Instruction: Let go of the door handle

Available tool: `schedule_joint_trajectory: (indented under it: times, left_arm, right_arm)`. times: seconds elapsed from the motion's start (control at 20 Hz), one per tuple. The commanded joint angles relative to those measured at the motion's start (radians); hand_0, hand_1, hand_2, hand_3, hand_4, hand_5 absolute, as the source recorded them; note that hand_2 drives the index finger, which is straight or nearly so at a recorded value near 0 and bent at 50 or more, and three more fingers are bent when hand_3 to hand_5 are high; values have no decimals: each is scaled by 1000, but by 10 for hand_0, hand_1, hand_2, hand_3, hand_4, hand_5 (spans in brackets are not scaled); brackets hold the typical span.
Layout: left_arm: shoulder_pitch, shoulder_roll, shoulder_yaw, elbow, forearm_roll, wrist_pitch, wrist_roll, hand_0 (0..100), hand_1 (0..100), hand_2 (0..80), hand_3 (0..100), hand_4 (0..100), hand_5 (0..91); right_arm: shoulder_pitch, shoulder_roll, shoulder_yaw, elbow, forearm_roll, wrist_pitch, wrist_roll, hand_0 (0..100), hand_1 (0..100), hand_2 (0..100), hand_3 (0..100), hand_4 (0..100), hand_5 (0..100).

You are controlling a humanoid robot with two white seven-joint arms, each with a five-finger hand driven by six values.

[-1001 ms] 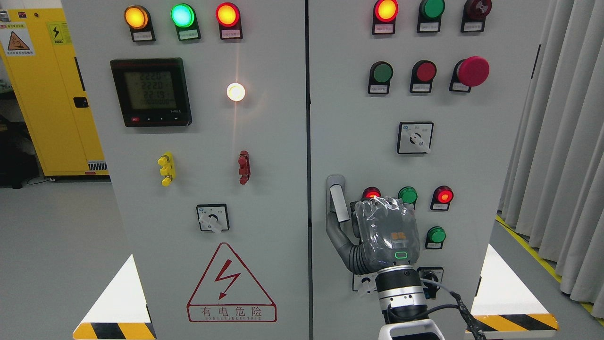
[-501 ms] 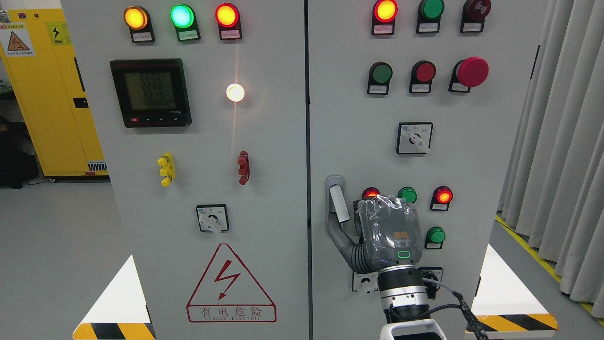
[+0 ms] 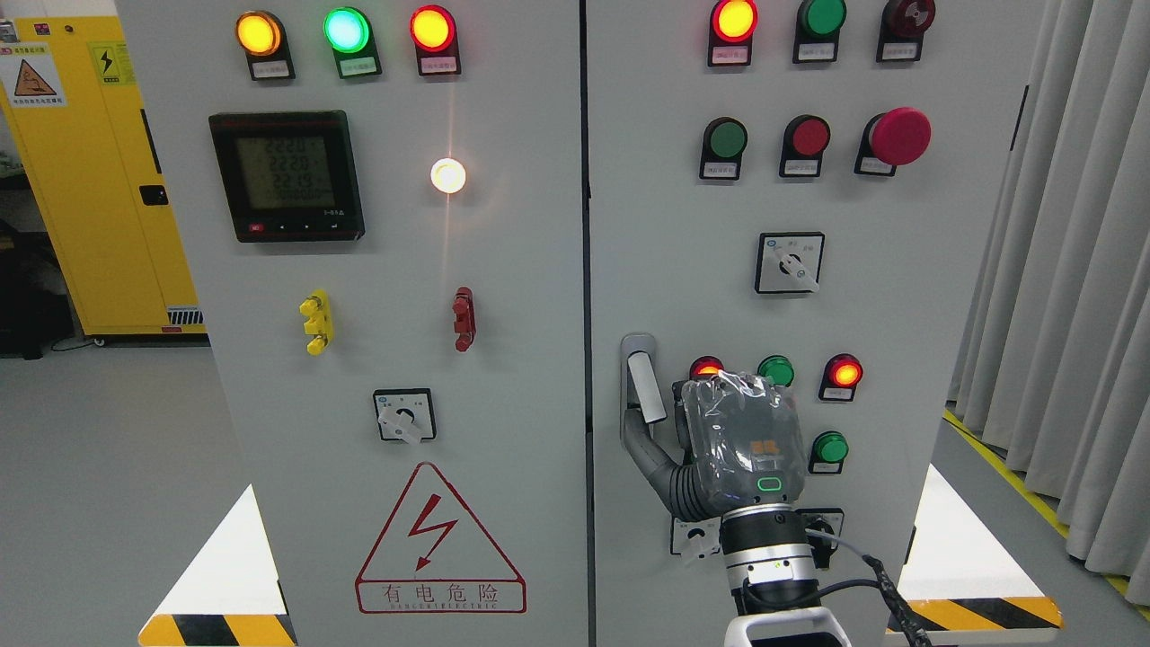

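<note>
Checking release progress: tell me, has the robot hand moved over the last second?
Hardly at all: the robot hand stayed at the door handle; its thumb still touches the handle's lower end.

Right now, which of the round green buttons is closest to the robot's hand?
The green button just above the right hand, between two lit red lights. The other green ones sit farther right or high up on the door.

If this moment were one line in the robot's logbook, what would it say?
right hand: at door handle, thumb touching its lower end | grip: cannot tell | right cabinet door: looks closed | left hand: out of view
</note>
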Motion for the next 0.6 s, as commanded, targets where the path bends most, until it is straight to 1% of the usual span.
schedule_joint_trajectory:
  times: [0.0, 0.55]
  left_arm:
    - [0, 1, 0, -15, 0, 0, 0, 120, 556, 0, 0, 0, 0]
    - [0, 1, 0, -15, 0, 0, 0, 120, 556, 0, 0, 0, 0]
  right_arm:
    - [1, 0, -3, -3, -2, 6, -6, 392, 362, 1000, 1000, 1000, 1000]
    - [5, 0, -6, -7, -2, 9, -7, 422, 350, 1000, 1000, 1000, 1000]
